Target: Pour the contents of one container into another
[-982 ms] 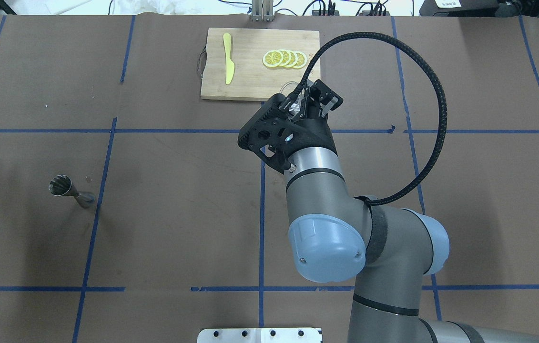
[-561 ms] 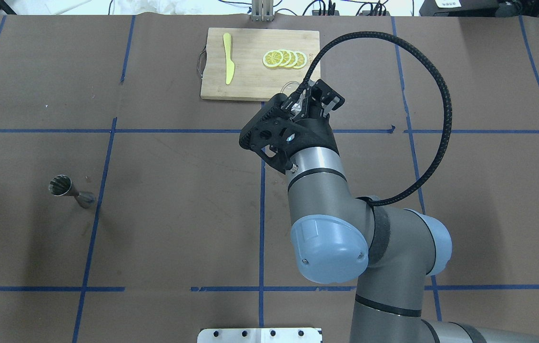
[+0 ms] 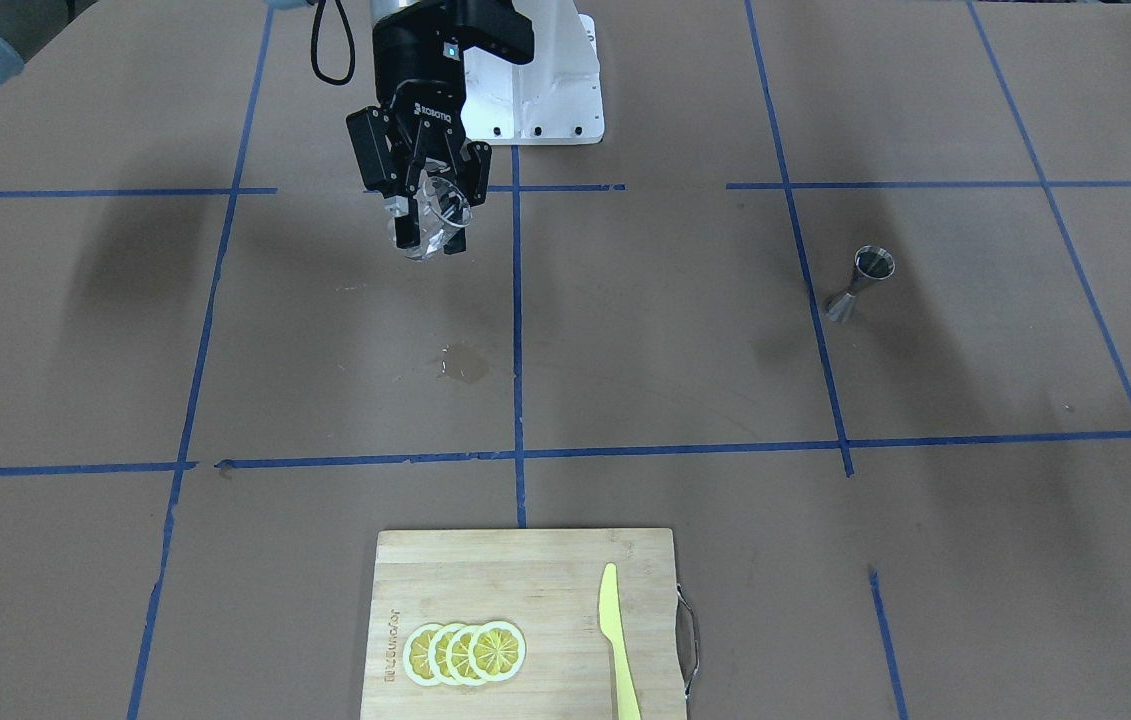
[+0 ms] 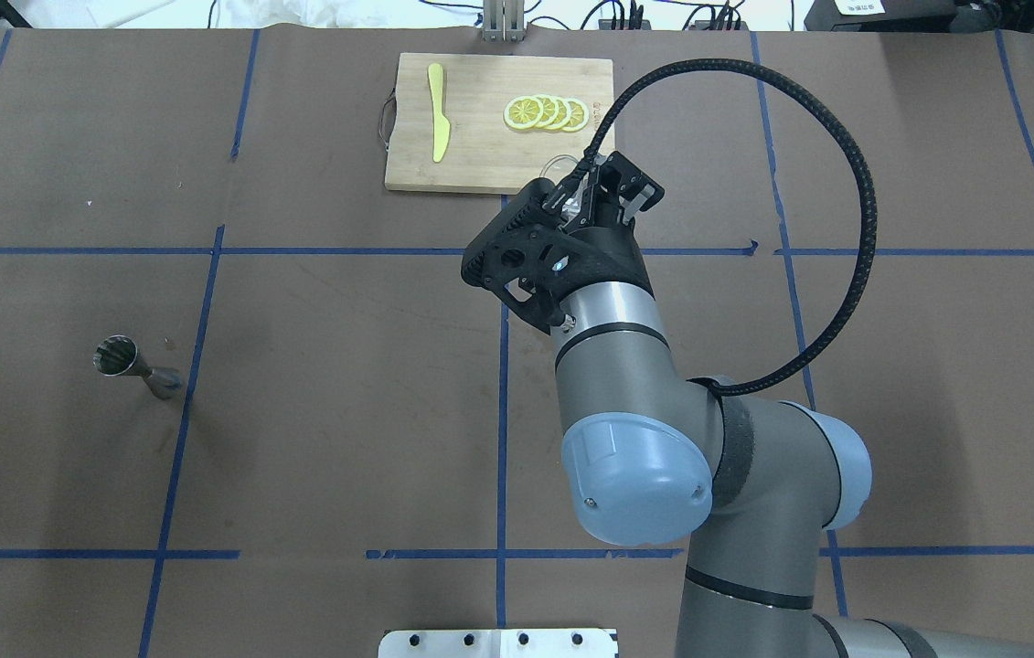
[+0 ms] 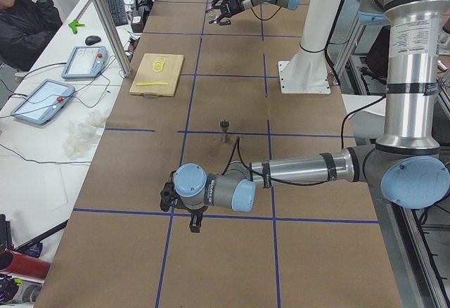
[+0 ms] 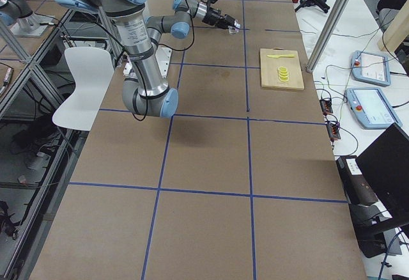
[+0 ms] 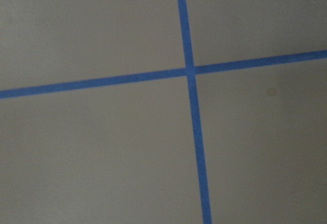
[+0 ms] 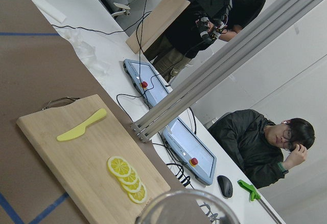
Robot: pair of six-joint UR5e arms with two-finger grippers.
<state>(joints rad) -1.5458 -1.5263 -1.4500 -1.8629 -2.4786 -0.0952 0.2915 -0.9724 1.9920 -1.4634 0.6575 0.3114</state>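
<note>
While the right pincer point(image 3: 430, 233) is hanging above the bench point(image 3: 675, 340), its two fingers are clamping the small clear glass cup point(image 3: 437, 212) between them. The cup is riding clear of the surface and leaning rather than sitting upright. In the right wrist view only the cup's rim is showing, at the bottom edge.

The steel jigger point(image 3: 860, 283) is standing upright on the bench, well apart from that pincer and off toward the robot's left side. It is just beside a line of blue tape point(image 3: 805, 260).

Out past the right pincer, away from the robot's base, a wooden cutting board point(image 3: 525, 590) is lying flat. It is carrying a fan of lemon slices point(image 3: 465, 652) and a yellow knife point(image 3: 615, 640). Between the pincer and the board, a small wet patch point(image 3: 465, 362) is showing on the bench.

The left pincer point(image 5: 193, 220) is hovering low over a tape crossing, far from both the cup and the right pincer. Whether its fingers are apart or together I cannot tell.
</note>
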